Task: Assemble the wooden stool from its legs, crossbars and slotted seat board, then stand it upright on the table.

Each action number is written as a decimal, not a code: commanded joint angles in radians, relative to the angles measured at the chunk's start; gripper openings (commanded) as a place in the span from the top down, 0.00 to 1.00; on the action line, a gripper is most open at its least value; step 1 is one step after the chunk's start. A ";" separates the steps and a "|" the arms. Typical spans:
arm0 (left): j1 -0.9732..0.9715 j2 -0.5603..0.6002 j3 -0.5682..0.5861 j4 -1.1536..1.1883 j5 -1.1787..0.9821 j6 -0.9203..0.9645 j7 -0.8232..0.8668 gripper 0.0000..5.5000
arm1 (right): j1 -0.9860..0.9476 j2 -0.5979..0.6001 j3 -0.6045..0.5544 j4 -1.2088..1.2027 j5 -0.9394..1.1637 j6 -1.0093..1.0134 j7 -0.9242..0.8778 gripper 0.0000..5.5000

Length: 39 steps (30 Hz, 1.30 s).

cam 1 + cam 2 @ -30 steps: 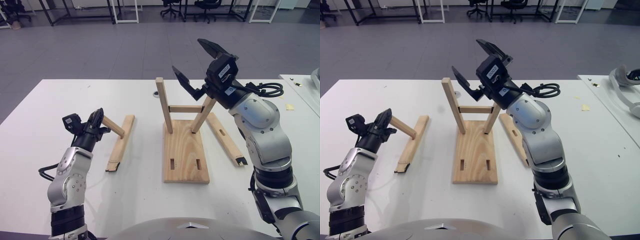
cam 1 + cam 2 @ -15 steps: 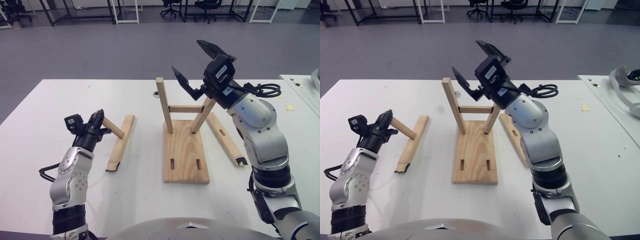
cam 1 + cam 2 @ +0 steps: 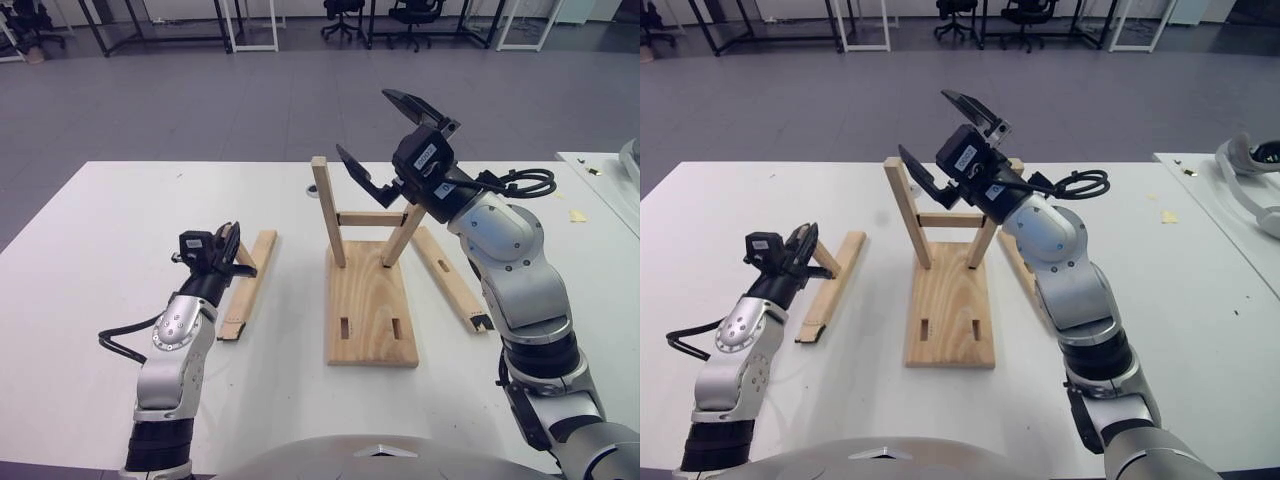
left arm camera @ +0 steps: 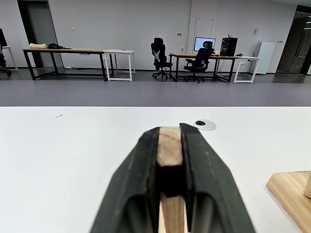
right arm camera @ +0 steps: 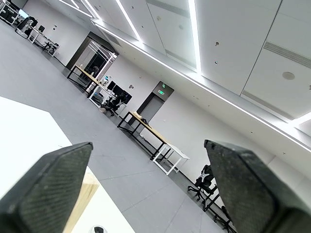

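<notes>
1. Looks like you're mid-build. The seat board [image 3: 371, 315] lies flat on the desk [image 3: 100, 250], and a leg pair [image 3: 328, 210] with its crossbar [image 3: 372, 218] stands in the far end. The near slots [image 3: 345, 327] are bare.
2. Your left gripper [image 3: 228, 258] sits low over the desk, fingers [image 4: 136, 174] clamped on a crossbar stub [image 4: 169, 141]. The stub seems plugged into the loose leg [image 3: 250, 283] lying left of the board.
3. Your right gripper [image 3: 363, 122] hangs raised above the standing pair, fingers [image 5: 48, 189] spread wide and holding nothing.
4. A second loose leg [image 3: 450, 277] lies just right of the board.
5. Next, I'd guess that left piece needs mating with the other leg. Then line it up square over the near slots.
</notes>
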<state>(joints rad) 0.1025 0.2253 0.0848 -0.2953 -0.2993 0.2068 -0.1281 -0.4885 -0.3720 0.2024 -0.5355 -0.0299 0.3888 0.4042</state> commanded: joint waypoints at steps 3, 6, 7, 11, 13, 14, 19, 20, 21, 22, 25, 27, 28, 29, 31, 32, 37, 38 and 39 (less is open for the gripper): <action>0.113 -0.023 -0.032 0.056 -0.035 0.121 -0.043 0.93 | 0.017 -0.004 -0.002 -0.013 0.000 0.013 0.018 0.22; 0.123 0.021 -0.075 0.052 -0.009 0.179 -0.074 0.93 | 0.010 -0.003 -0.001 -0.006 -0.001 0.012 0.020 0.22; 0.125 0.034 -0.077 0.064 0.002 0.186 -0.076 0.93 | 0.009 -0.001 0.000 -0.006 -0.003 0.012 0.019 0.22; 0.124 0.029 -0.070 0.099 -0.017 0.185 -0.081 0.93 | 0.008 0.002 0.003 -0.006 -0.005 0.013 0.017 0.22; 0.119 0.033 -0.078 0.110 -0.002 0.187 -0.077 0.93 | 0.006 0.001 0.002 -0.003 -0.005 0.012 0.019 0.22; 0.116 0.033 -0.083 0.116 0.003 0.187 -0.075 0.93 | 0.006 0.000 0.001 -0.004 -0.005 0.012 0.019 0.22; 0.098 0.037 -0.078 0.126 0.012 0.189 -0.067 0.93 | 0.001 0.004 0.004 -0.003 -0.006 0.012 0.017 0.22; 0.092 0.038 -0.079 0.124 0.013 0.191 -0.066 0.93 | -0.001 0.006 0.004 -0.003 -0.006 0.013 0.016 0.22; 0.089 0.038 -0.080 0.123 0.014 0.191 -0.065 0.93 | -0.002 0.006 0.003 -0.003 -0.006 0.014 0.016 0.22; 0.089 0.037 -0.082 0.124 0.014 0.189 -0.065 0.93 | -0.002 0.007 0.003 -0.004 -0.005 0.014 0.015 0.22; 0.102 0.031 -0.086 0.136 0.017 0.176 -0.065 0.93 | -0.003 0.009 0.005 -0.002 -0.004 0.015 0.017 0.22; 0.103 0.028 -0.088 0.138 0.017 0.174 -0.064 0.93 | -0.002 0.010 0.005 -0.002 -0.004 0.016 0.018 0.22; 0.104 0.025 -0.091 0.135 0.018 0.172 -0.063 0.93 | -0.002 0.010 0.005 -0.003 -0.003 0.016 0.019 0.22; 0.105 0.024 -0.093 0.134 0.019 0.171 -0.062 0.93 | -0.002 0.010 0.005 -0.003 -0.003 0.016 0.020 0.22; 0.102 0.015 -0.084 0.122 0.018 0.159 -0.050 0.93 | 0.000 0.010 0.004 -0.004 -0.004 0.015 0.020 0.22; 0.098 0.010 -0.071 0.120 0.022 0.141 -0.040 0.93 | 0.001 0.009 0.006 -0.003 -0.007 0.013 0.020 0.22; 0.085 0.009 -0.019 0.089 0.061 0.051 0.000 0.93 | 0.001 0.011 0.011 0.005 -0.012 0.002 0.020 0.22; 0.083 0.013 -0.018 0.076 0.067 0.045 0.001 0.93 | 0.000 0.011 0.010 0.006 -0.012 0.001 0.020 0.22; 0.077 0.019 -0.021 0.067 0.069 0.042 -0.002 0.93 | 0.000 0.012 0.010 0.005 -0.013 0.002 0.018 0.22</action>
<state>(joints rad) 0.1101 0.2317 0.0693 -0.2863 -0.2910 0.1843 -0.1491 -0.4677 -0.3620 0.2091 -0.5293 -0.0369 0.3886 0.4115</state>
